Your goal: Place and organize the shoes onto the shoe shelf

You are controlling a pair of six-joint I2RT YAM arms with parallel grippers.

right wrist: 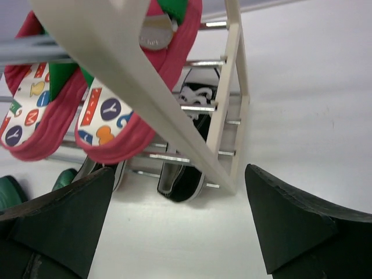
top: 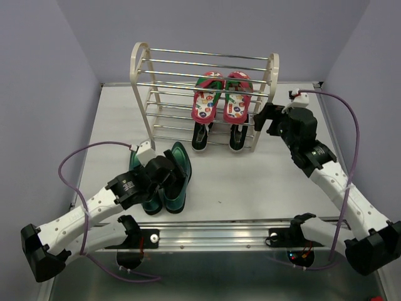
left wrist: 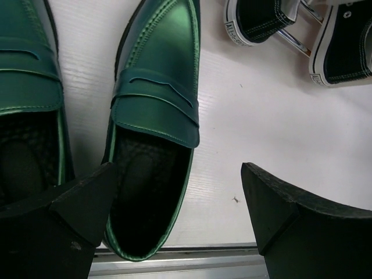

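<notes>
Two loafers (left wrist: 156, 104), two sneakers (top: 200, 137), two flip-flops (top: 208, 99), one shelf (top: 139, 66).

Table (top: 250, 182): shoe shelf (right wrist: 110, 58) at back, green loafers (left wrist: 157, 70) nearer

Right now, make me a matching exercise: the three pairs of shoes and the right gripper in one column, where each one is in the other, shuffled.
1. flip-flops
2. sneakers
3. loafers
4. right gripper

A. on the table, off the shelf
B. lowest in the shelf
C. on a higher tier, above another pair
D. open, by the shelf's right end

Pairs: 1-C, 2-B, 3-A, 4-D.
</notes>
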